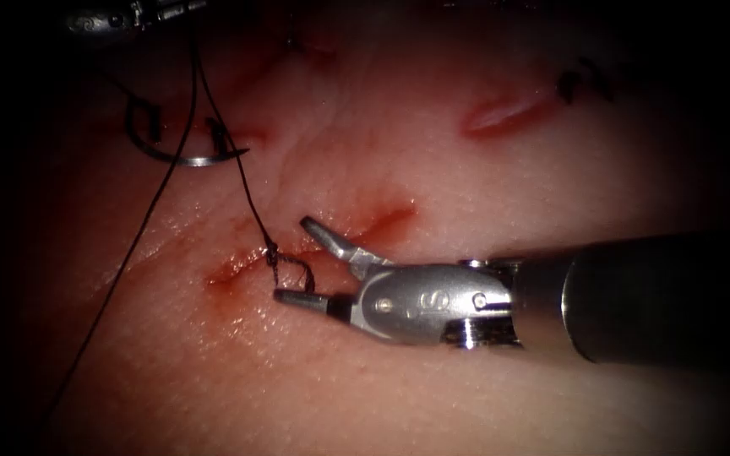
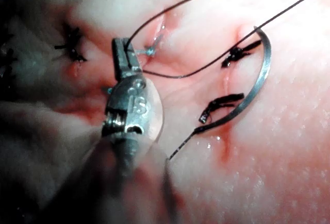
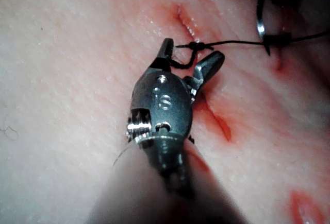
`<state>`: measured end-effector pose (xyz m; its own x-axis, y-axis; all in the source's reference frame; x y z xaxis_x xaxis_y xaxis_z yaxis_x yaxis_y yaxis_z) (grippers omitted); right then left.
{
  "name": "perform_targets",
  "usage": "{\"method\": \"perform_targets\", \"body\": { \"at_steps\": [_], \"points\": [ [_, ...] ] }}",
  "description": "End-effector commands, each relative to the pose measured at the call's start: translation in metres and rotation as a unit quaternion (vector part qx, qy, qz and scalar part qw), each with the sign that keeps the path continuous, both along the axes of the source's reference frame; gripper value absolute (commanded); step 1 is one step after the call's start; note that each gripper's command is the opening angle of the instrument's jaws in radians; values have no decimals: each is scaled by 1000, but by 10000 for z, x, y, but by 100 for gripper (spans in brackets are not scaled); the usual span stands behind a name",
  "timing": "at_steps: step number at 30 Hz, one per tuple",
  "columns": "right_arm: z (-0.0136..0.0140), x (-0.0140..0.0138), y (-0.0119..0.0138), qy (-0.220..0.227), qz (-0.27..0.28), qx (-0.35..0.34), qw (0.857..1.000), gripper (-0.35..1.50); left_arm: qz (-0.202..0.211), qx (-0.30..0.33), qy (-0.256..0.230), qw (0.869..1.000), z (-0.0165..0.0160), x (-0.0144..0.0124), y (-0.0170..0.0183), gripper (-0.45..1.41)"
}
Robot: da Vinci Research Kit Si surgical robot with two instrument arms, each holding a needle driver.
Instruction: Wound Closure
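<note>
Both end effectors: left (image 2: 122, 49) grips thread (image 2: 170, 74), right (image 1: 297, 262) agape

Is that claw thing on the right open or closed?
Open. The right end effector has its two jaws spread apart on either side of the knot in the thread, holding nothing.

The right gripper (image 1: 293, 260) is polished metal, smooth and glossy, with bright glints on its housing; its shaft (image 1: 661, 295) behind is a darker, matt grey. The left gripper (image 2: 124, 54) is the same shiny metal, its jaws finely ridged. The needle (image 2: 252, 92) is thin bright steel, smooth and reflective along its curve. The thread (image 1: 251, 198) is dark, fine and matt, slightly wiry. The tissue (image 1: 433, 152) is pale, soft and moist, with a wet sheen and faint pebbled grain. The red fluid (image 1: 382, 218) lies glossy in the cut (image 1: 314, 245).
</note>
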<state>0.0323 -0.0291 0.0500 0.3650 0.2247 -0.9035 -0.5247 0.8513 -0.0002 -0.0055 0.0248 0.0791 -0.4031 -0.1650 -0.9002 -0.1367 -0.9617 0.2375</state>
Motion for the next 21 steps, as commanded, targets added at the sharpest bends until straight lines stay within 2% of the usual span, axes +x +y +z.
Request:
{"method": "perform_targets", "body": {
  "at_steps": [1,2,4,6,7,9,12,16,21],
  "points": [
    [0,11,-2,-1,-2,5,1000,35,0,-1,-1,1000,6,-5,7,-45],
    [0,11,-2,-1,-2,5,1000,35,0,-1,-1,1000,6,-5,7,-45],
    [-3,12,-7,-6,-10,13,1000,-35,0,-1,-1,1000,7,-4,9,-45],
    [-5,11,-12,-7,3,44,999,-35,1,-1,-2,1000,7,-4,9,-45],
    [-7,9,-15,7,45,88,995,-35,1,-1,-2,1000,7,-4,10,-45],
    [-9,6,-16,33,84,135,987,-35,2,-1,-1,1000,7,-4,10,-45],
    [-11,4,-15,47,110,162,979,-35,4,-3,0,1000,7,-4,10,-45],
    [-20,10,-20,59,114,179,975,-35,11,-11,8,1000,9,-4,13,-45],
    [-30,18,-32,64,104,184,975,-35,5,-25,32,999,19,-3,35,-45]
  ]
}}
